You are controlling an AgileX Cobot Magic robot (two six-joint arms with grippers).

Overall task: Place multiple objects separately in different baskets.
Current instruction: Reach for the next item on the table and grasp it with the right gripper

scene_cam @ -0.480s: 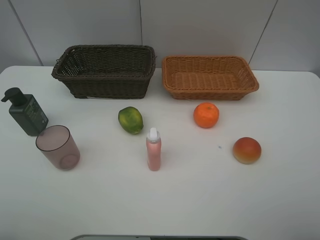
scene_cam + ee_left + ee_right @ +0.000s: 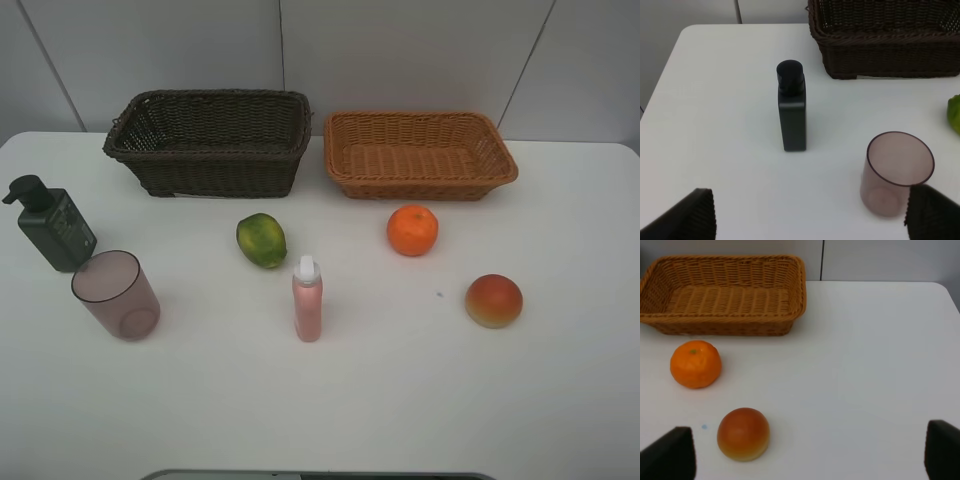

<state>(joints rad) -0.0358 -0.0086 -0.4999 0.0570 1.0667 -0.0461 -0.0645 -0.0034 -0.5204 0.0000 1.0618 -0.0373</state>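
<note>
1. Brown basket (image 2: 208, 150) and orange-tan basket (image 2: 420, 155) sit side by side at the tabletop's (image 2: 400, 400) back.
2. Pump bottle (image 2: 55, 228) and mauve cup (image 2: 115, 295) stand close together, left.
3. Green fruit (image 2: 261, 240), upright pink bottle (image 2: 307, 300), orange (image 2: 412, 230), red-yellow fruit (image 2: 493, 300): spaced apart.

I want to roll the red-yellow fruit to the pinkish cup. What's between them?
The pink bottle stands upright between the cup and the fruit, shown in the high view.

Light: I am seeing bright, even light falling on the white table (image 2: 400, 400).
Shadows: soft, faint ones are pooling close under things.
Focus: I am finding the dark fingertips (image 2: 687, 216) blurring at wrist-view edges.
</note>
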